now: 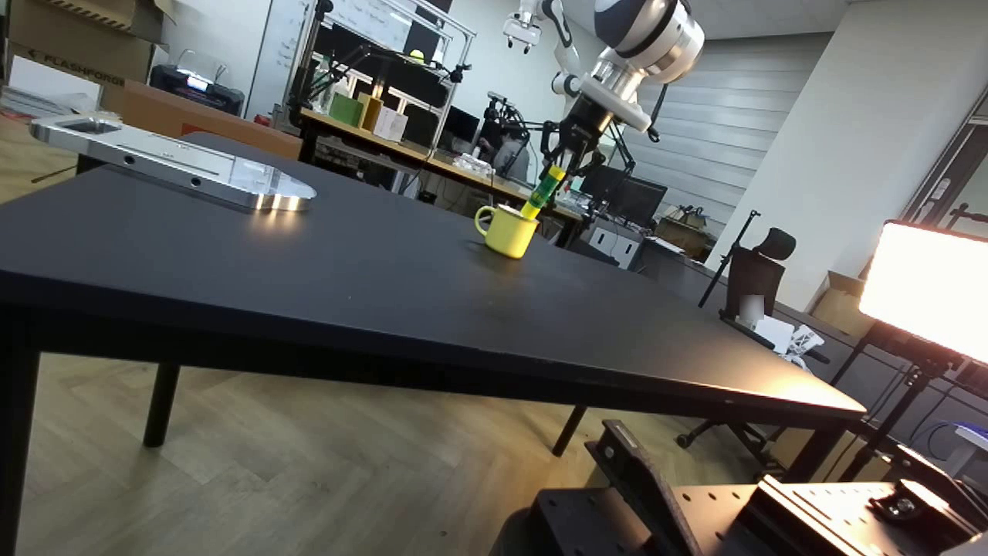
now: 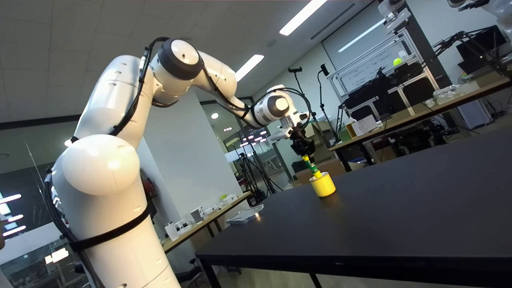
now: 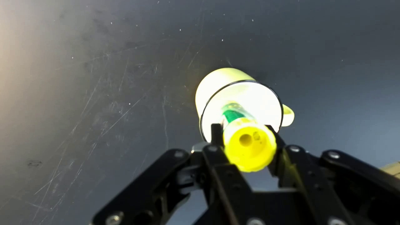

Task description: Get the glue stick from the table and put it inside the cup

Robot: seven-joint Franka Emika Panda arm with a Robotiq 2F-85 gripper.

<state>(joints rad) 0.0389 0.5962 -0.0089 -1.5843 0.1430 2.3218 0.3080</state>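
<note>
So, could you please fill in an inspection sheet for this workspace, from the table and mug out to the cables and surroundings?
Surface: black table; scratches and pale specks show in the wrist view.
Job's things: glue stick tilted, its upper end in the claw, lower end at the mouth of the mug; how far in, cannot tell. Mug upright on the table.
Clutter: metal slab on the table, apart from the mug.
Claw: closed on the glue stick, above the mug.
Cables: black cables run along the arm.
Surroundings: lit lamp, chair and workbench beyond the table.
</note>
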